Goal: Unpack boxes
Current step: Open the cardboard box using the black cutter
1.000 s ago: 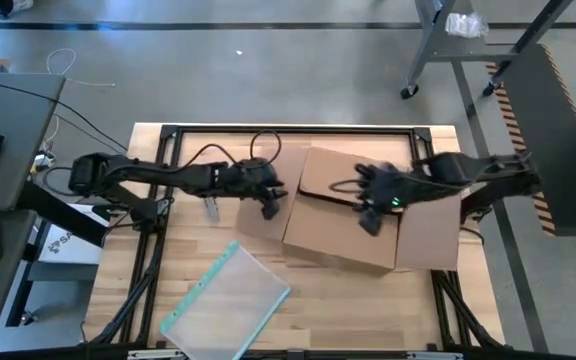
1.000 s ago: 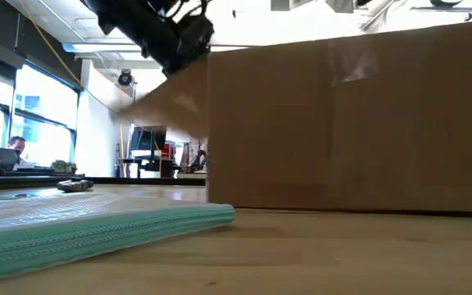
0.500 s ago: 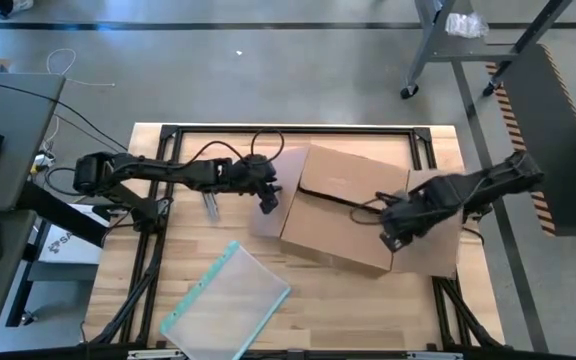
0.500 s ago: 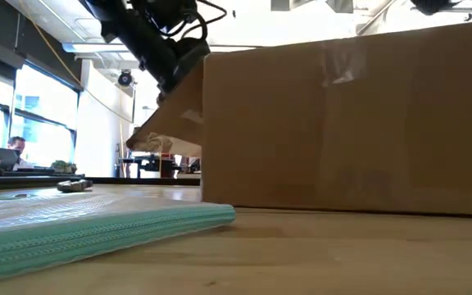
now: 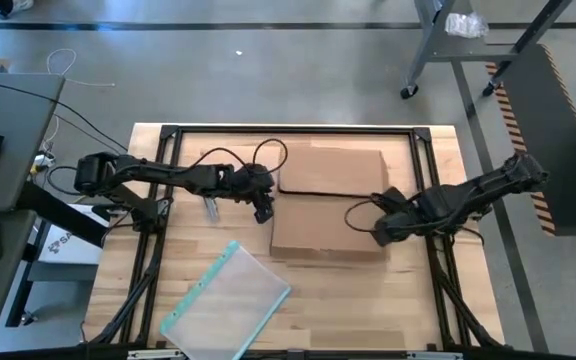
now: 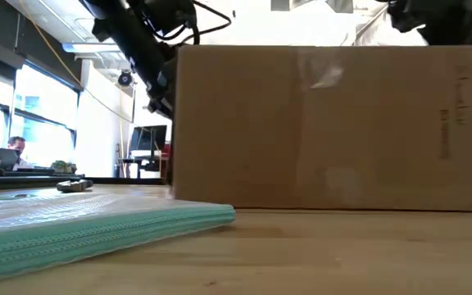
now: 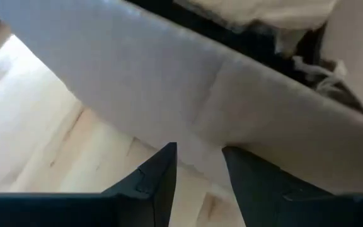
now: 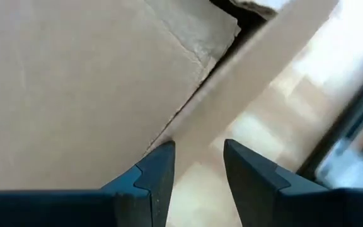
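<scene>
One cardboard box [image 5: 330,203], two grippers working its ends.
Box sitting mid-worktop [image 5: 148,290]; left gripper [image 5: 263,211] at its 9 o'clock, right gripper [image 5: 380,234] at 3 o'clock, each with fingers slightly parted straddling a flap edge; one pouch [image 5: 226,302] at 7 o'clock.

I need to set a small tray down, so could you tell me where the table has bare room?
Bare wood lies in front of the cardboard box, right of the clear pouch, and along the table's left edge. The middle is crowded: the left tool and right tool flank the box.
</scene>
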### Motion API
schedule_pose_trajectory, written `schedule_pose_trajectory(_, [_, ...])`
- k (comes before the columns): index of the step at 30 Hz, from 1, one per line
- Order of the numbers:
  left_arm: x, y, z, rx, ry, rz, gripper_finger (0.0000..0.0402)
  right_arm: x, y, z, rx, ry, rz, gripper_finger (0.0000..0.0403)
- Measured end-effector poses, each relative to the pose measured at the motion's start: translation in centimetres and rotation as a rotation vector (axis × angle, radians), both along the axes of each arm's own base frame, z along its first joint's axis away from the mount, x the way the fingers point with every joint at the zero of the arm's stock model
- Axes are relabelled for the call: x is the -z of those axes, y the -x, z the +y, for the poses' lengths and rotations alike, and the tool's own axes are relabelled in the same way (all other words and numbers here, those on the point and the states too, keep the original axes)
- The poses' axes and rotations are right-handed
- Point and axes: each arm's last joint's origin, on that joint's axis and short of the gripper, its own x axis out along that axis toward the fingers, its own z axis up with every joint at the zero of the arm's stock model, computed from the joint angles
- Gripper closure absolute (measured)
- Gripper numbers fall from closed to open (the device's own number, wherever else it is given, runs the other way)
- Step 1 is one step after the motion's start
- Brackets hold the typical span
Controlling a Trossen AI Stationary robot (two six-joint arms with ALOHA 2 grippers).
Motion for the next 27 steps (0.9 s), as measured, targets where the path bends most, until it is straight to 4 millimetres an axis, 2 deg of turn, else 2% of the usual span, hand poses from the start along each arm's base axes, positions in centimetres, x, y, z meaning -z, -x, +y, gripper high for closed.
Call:
schedule_pose_trajectory(5, [-0.1, 0.8, 0.2, -0.092, -0.114, 0.074, 0.0275, 0.1, -0.2, -1.5, 0.021, 0.081, 0.017, 0.0275])
schedule_pose_trajectory(7, [-0.3, 1.2, 0.4, -0.117, -0.142, 0.094, 0.0275, -0.8, 0.0, -1.6, 0.03, 0.104, 0.032, 0.0275])
schedule_pose_trajectory(10, [-1.3, 2.0, 0.5, -0.149, -0.179, 0.09, 0.0275, -3.2, 0.0, -1.7, 0.019, 0.149, -0.016, 0.0275])
schedule_pose_trajectory(14, [-4.0, 3.5, 0.6, -0.171, -0.218, 0.003, 0.0275, -5.9, -1.0, -1.3, -0.18, 0.291, -0.134, 0.0275])
schedule_pose_trajectory(17, [-6.6, 5.1, 0.6, -0.187, -0.226, -0.116, 0.0275, -6.5, -2.7, -1.1, -0.442, 0.398, -0.177, 0.0275])
schedule_pose_trajectory(19, [-8.3, 6.2, 0.5, -0.179, -0.219, -0.215, 0.0275, -5.9, -3.8, -1.2, -0.602, 0.464, -0.158, 0.0275])
schedule_pose_trajectory(22, [-10.6, 7.1, 0.0, -0.061, -0.147, -0.386, 0.0275, -3.8, -5.4, -1.9, -0.746, 0.55, -0.069, 0.0275])
schedule_pose_trajectory(25, [-11.8, 6.6, -0.7, 0.123, -0.023, -0.536, 0.0275, -1.2, -6.7, -3.1, -0.84, 0.598, 0.06, 0.0275])
schedule_pose_trajectory(27, [-11.8, 5.6, -1.0, 0.237, 0.043, -0.579, 0.0275, 0.4, -7.4, -3.9, -0.852, 0.656, 0.155, 0.0275])
